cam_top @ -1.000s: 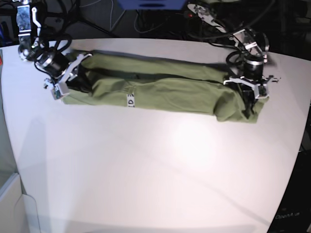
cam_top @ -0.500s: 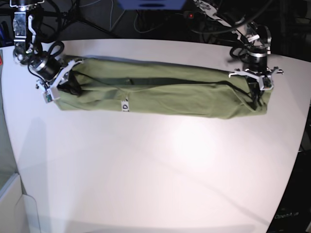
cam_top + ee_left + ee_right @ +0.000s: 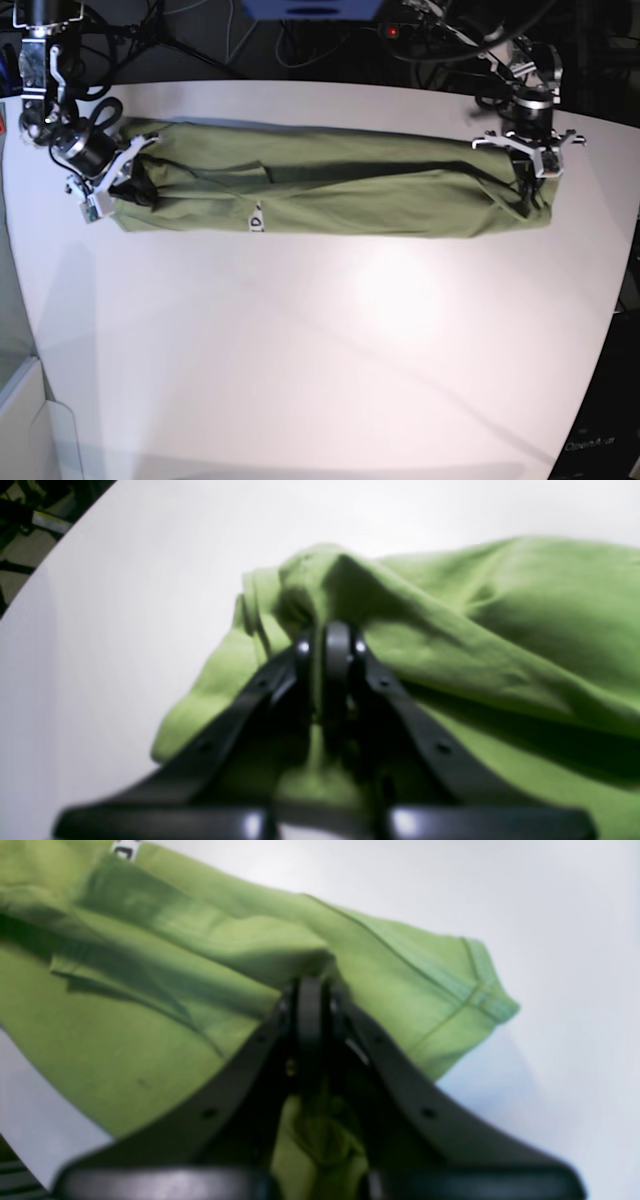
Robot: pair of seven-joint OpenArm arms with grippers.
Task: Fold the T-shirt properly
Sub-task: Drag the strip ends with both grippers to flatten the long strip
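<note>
The olive-green T-shirt [image 3: 330,190] lies stretched into a long narrow band across the far half of the white table, its small white neck label [image 3: 256,218] on the near edge. My left gripper [image 3: 528,178] is shut on the cloth at the band's right end; in the left wrist view its black fingers [image 3: 336,645] pinch a raised fold of the T-shirt [image 3: 500,625]. At the band's left end my right gripper [image 3: 128,178] is shut on the cloth too. In the right wrist view its fingers [image 3: 309,1000] clamp a ridge of the T-shirt [image 3: 150,990] near a hemmed edge.
The white table [image 3: 330,350] spreads wide in front of the shirt. Dark cables and equipment [image 3: 300,30] lie beyond the far edge. A pale bin corner [image 3: 25,420] sits at the lower left.
Both grippers have moved a little outward, pulling the shirt from a long band into a slightly longer one. Both stay shut on the cloth.
</note>
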